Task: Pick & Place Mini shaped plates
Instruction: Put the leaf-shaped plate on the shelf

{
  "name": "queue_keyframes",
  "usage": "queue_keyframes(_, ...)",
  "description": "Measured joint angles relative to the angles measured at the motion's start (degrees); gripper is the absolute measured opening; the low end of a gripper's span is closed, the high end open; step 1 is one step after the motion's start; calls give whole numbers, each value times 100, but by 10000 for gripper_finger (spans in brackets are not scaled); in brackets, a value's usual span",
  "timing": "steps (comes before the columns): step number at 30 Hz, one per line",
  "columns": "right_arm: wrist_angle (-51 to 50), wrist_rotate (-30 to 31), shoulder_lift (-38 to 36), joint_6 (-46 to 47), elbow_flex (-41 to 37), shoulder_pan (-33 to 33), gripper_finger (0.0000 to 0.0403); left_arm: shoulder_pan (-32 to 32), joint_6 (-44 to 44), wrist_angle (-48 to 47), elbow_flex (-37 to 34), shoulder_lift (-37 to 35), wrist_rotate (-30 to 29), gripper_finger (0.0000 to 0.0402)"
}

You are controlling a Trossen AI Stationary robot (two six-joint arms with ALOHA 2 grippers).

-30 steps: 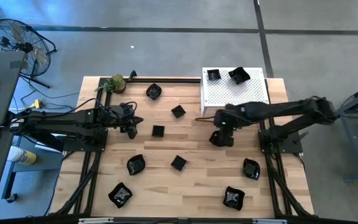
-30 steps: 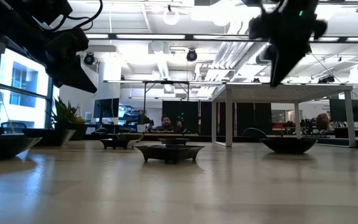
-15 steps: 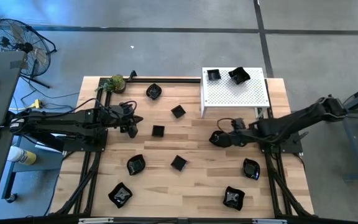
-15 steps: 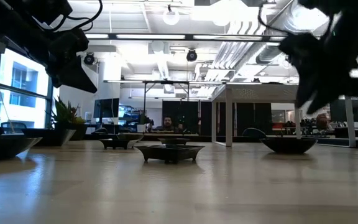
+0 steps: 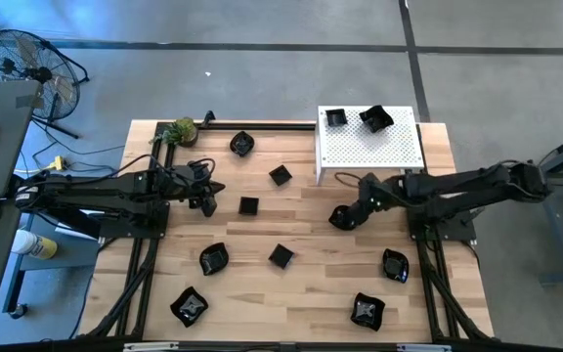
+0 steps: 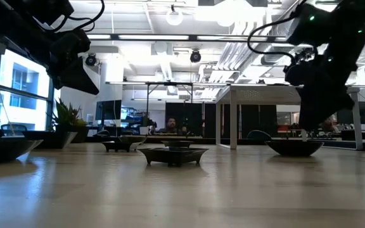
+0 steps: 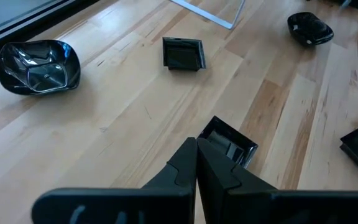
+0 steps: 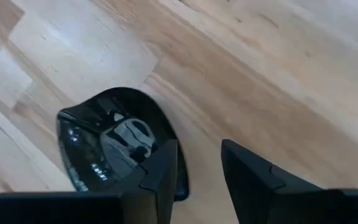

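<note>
open wood is left in the middle of the table (image 5: 301,230), between the square plate (image 5: 248,206) and the round plate (image 5: 341,217), over which the right gripper (image 5: 356,212) is poised, fingers parted. the back right corner is blocked by the white perforated stand (image 5: 369,147). the left side is crowded by the left gripper (image 5: 206,200), fingers pressed together. the near edge is dotted with well-spaced plates (image 5: 281,256).

Two plates (image 5: 335,118) on rack (image 5: 369,147), others on table (image 5: 301,293)
</note>
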Motion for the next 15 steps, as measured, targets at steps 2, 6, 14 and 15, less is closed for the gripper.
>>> queue_keyframes(2, 20, -229, 0, -391, 0, -234, 121, 0, 0, -2, 0, 0, 0, 1)
queue_keyframes(6, 324, -713, -2, -760, -176, -579, 121, 0, 6, -1, 0, 1, 2, 1)
queue_keyframes(14, 1362, -1366, 2, -484, -1005, -717, 121, 0, 13, -3, 2, 0, 2, 1)
queue_keyframes(15, 1524, -1442, 2, -460, -1059, -717, 121, 0, 16, -4, 2, 1, 2, 1)
